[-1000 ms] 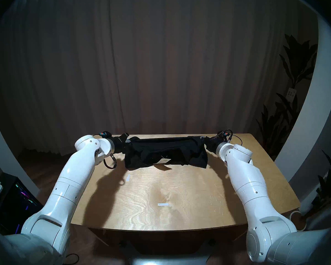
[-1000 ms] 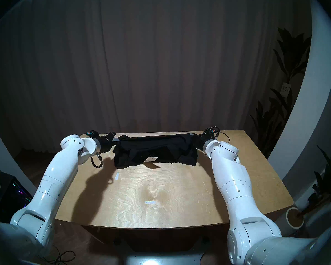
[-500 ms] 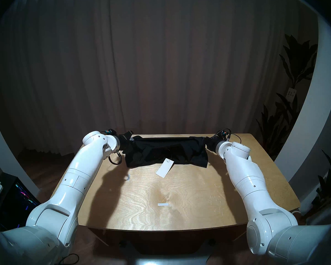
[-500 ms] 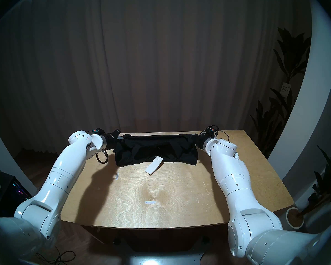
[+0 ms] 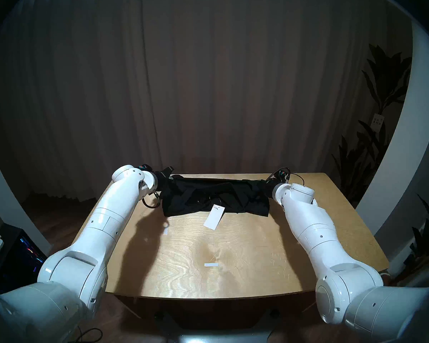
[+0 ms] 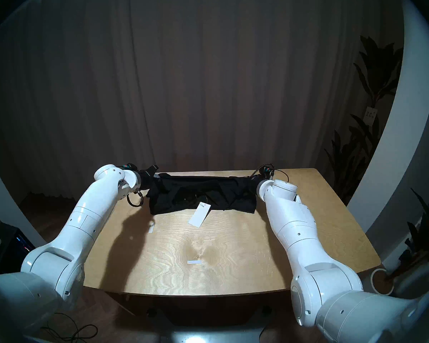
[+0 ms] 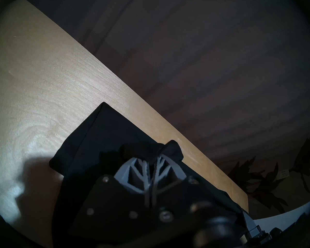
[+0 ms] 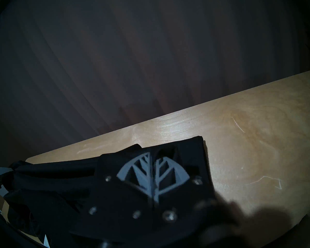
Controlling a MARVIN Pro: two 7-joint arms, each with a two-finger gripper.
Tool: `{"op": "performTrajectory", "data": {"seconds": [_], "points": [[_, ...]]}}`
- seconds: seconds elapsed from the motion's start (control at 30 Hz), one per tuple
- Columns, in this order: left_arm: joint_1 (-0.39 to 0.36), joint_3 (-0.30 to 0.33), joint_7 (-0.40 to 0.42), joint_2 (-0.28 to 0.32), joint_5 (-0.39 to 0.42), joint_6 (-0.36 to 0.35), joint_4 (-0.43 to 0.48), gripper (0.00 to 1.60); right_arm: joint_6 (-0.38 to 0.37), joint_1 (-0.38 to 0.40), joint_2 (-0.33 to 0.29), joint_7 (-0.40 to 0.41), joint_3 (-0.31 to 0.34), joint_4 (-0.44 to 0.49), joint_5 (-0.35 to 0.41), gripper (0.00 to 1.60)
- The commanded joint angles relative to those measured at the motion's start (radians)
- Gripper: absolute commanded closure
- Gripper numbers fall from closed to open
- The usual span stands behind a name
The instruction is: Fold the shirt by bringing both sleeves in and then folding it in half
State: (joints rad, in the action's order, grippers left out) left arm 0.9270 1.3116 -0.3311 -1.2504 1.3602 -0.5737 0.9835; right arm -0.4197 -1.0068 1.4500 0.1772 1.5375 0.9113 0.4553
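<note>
The black shirt (image 5: pixel 216 199) is stretched crosswise over the far part of the wooden table (image 5: pixel 233 248), its lower edge bunched on the wood. Its white tag (image 5: pixel 213 216) lies on the table in front of it. My left gripper (image 5: pixel 171 179) is shut on the shirt's left end and my right gripper (image 5: pixel 261 182) on its right end. In the left wrist view the grey fingers (image 7: pixel 143 170) pinch black fabric (image 7: pixel 100 134). The right wrist view shows the same with its fingers (image 8: pixel 141 168) and fabric (image 8: pixel 191 147). The sleeves cannot be told apart in the folds.
Two small white tape marks (image 5: pixel 211 264) (image 5: pixel 165 231) lie on the table. The table's far edge (image 7: pixel 150 106) runs just behind the shirt, with a dark curtain (image 5: pixel 208 87) beyond. Plants (image 5: pixel 362 161) stand at the right, a lit computer case (image 5: pixel 22 256) on the floor at the left.
Both arms have come down slightly with the shirt still held. The left gripper has come slightly inward. The tag has swung out from under the fabric and now lies on the table.
</note>
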Motion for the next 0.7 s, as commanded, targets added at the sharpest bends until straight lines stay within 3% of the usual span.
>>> {"op": "performTrajectory", "data": {"seconds": [0.0, 0.5, 0.57, 0.6, 0.67], "points": [[-0.093, 0.000, 0.006, -0.006, -0.021, 0.024, -0.033, 1.60, 0.025, 0.064, 0.020, -0.014, -0.014, -0.008, -0.013, 1.60], [-0.137, -0.046, 0.013, -0.041, -0.081, 0.053, -0.179, 1.60, 0.056, 0.120, 0.041, -0.063, -0.064, -0.087, -0.064, 1.60], [-0.143, -0.051, 0.014, -0.043, -0.087, 0.057, -0.193, 1.39, 0.059, 0.128, 0.040, -0.069, -0.068, -0.097, -0.071, 1.60], [-0.151, -0.057, 0.016, -0.044, -0.094, 0.060, -0.210, 1.16, 0.063, 0.136, 0.037, -0.074, -0.073, -0.109, -0.078, 1.60], [-0.160, -0.061, 0.018, -0.044, -0.100, 0.064, -0.224, 1.17, 0.066, 0.143, 0.034, -0.079, -0.077, -0.119, -0.085, 1.60]]}}
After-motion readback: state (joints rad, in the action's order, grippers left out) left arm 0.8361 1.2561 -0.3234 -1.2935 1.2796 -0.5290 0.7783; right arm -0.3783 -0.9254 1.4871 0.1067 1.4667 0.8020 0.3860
